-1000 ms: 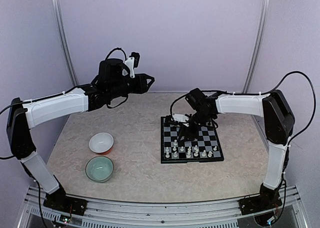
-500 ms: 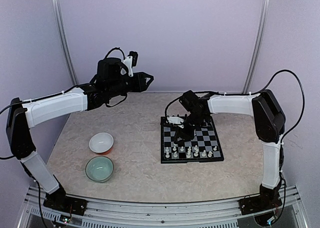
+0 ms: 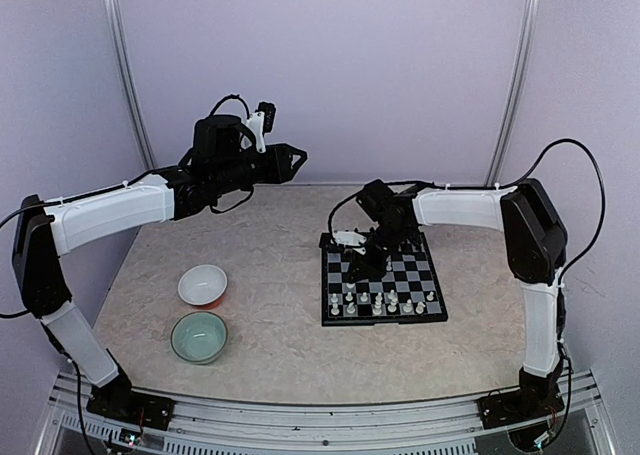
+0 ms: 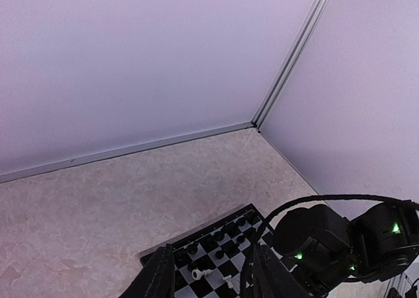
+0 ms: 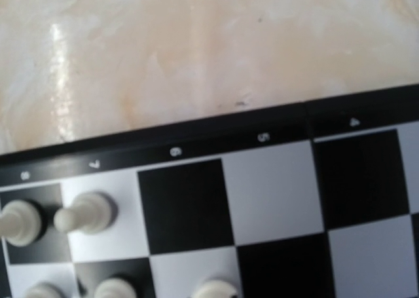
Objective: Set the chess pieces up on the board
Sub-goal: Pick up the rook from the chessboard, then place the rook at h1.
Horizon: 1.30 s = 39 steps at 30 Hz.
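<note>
The right tool (image 3: 365, 262) is lowered onto the board (image 3: 421, 276) at its 11 o'clock corner, wrist bent steeply down; its tips are lost against the dark squares and dark pieces there, and its own camera shows no fingers at all — so whether it is open, closed or has hold of anything I cannot tell. That camera looks close down on the board's numbered black rim; white pieces (image 5: 85, 211) stand on squares at the view's 8 o'clock, and chequered squares run off toward 3 o'clock.

The left tool (image 3: 297, 160) hangs high above the desk (image 3: 270, 275), well apart from everything, pointing toward 3 o'clock; its fingers (image 4: 159, 279) stand partly apart with nothing between them — through the gap shows the board's far corner, where black pieces (image 4: 219, 236) sit in rows.

From above, the white pieces fill two rows along the board's 6 o'clock edge. The board lies on the desk's 3 o'clock side; at 8 o'clock sits a white bowl (image 3: 203, 284), and just beside it toward 6, a pale green bowl (image 3: 199, 336).
</note>
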{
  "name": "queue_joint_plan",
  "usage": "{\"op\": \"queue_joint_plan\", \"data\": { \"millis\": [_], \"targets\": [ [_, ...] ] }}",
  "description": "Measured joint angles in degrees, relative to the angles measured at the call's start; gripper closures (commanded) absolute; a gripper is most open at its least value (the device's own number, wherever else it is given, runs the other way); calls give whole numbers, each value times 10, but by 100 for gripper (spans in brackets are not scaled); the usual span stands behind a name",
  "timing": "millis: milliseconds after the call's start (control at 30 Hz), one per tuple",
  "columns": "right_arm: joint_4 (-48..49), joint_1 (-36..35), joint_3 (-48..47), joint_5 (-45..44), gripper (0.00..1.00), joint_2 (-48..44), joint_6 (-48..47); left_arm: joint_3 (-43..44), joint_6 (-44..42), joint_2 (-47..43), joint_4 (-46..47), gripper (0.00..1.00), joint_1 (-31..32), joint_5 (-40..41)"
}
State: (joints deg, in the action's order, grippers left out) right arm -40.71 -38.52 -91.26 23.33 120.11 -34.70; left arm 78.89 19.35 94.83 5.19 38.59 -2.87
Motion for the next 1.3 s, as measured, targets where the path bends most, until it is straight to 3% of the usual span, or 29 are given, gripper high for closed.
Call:
{"op": "queue_joint_plan", "data": {
  "millis": [167,367,567,800,1000,1300],
  "targets": [
    [1,0,8,-6,97,-13,0,0,0,0,0,59,0,-2],
    [0,11,61,-14,98,-123,-1,0,0,0,0,59,0,-2],
    [12,75,166,-9,99,-263,-1,0,-3,0,0,59,3,1],
    [3,160,308,-10,99,-365,-16,0,-5,2,0,59,7,3],
    [-7,170,391,-25,98,-455,-52,0,-5,5,0,59,8,3],
    [-2,170,449,-57,98,-454,-72,0,-13,14,-1,58,21,13]
  ]
}}
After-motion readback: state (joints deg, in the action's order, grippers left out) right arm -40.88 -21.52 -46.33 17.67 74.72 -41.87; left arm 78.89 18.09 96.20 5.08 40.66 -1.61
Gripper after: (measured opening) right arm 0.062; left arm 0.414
